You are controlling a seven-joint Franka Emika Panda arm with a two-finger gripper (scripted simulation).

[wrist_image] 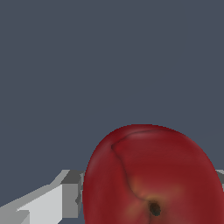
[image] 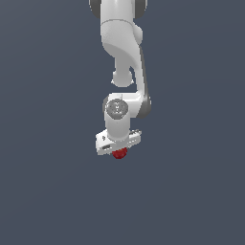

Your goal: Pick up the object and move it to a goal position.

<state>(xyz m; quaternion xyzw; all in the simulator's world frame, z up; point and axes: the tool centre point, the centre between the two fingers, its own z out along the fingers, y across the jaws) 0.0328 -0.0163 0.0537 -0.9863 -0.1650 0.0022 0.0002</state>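
The tool (image: 119,149) points down with the dark red apple (image: 119,153) between its fingers (wrist_image: 52,201) — closed on it, as far as shows — the apple bulging just below.

The surroundings are a single flat field of dark slate blue-grey (image: 48,191) — it fills the exterior view from edge to edge with no seam, corner or horizon to separate floor from wall. No texture or pattern shows on it. The tone is almost even, perhaps a shade lighter low in the exterior view, and no cast shadow can be made out on it. The wrist view shows the same plain blue-grey backdrop (wrist_image: 109,57) — smooth, matte and evenly lit, with no visible light source
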